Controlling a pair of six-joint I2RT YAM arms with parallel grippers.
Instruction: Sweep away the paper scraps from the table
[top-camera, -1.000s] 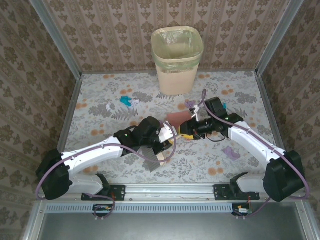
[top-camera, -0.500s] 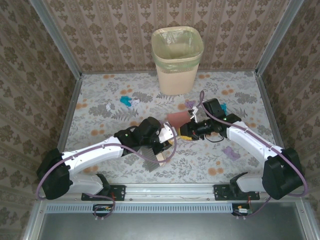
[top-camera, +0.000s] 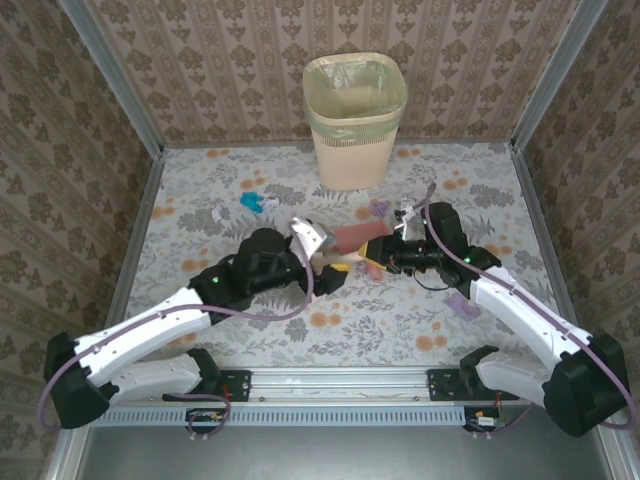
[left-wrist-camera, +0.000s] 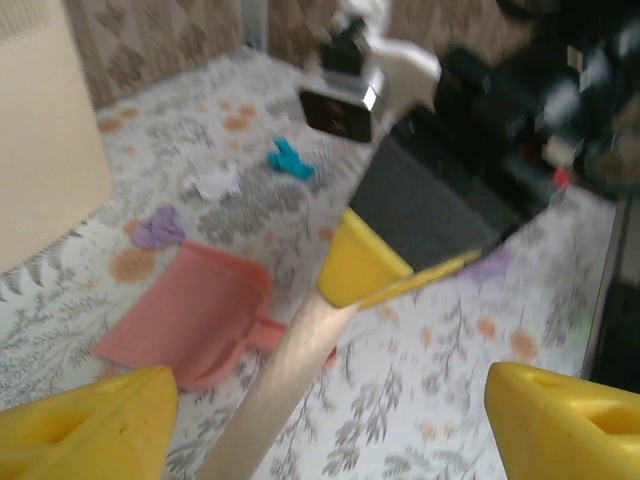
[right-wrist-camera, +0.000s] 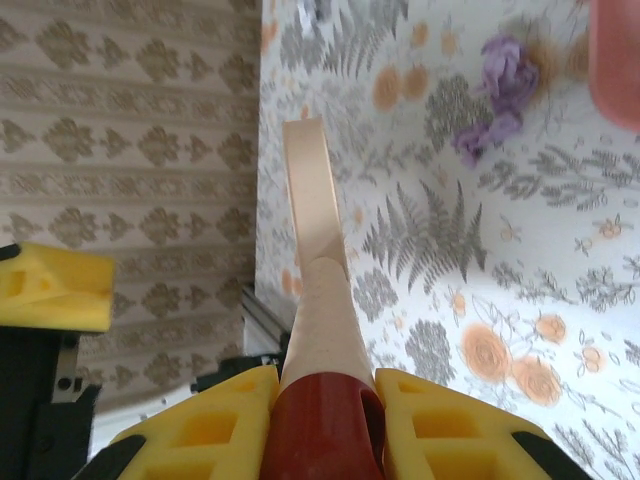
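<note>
Scraps (top-camera: 250, 201): small crumpled paper bits in teal, lilac and white, each far smaller than the dustpan (top-camera: 356, 238). All loose on the table (top-camera: 400, 330). Teal scrap (top-camera: 250, 200) on the far left part, left of the bin (top-camera: 355, 120), with a white scrap (top-camera: 268, 206) just beside it. Second white scrap (top-camera: 218, 215) further left, apart. Lilac scrap (top-camera: 380, 210) between bin and dustpan, near the dustpan's far edge. Second lilac scrap (top-camera: 462, 305) on the near right part, just beside the right forearm. In the left wrist view, a further teal scrap (left-wrist-camera: 290, 160) and a pale scrap (left-wrist-camera: 218, 183) beyond the dustpan, both blurred.

Left arm: reaches from the near-left corner up and rightward, wrist above the table's middle. At its end the left gripper (left-wrist-camera: 330, 425), fingers (left-wrist-camera: 95, 420) spread wide, gripping nothing. Brush (left-wrist-camera: 285, 385) handle passing through the gap, apart from both fingers as seen.

Right arm: reaches from the near-right corner up and leftward, pointing at the left gripper. At its end the right gripper (right-wrist-camera: 325, 400), pressed together on the brush at a dark red section. Wooden handle projecting forward past the fingertips. Both grippers nose to nose over mid-table, just on the near side of the dustpan. Brush head: cannot tell its position.
</note>
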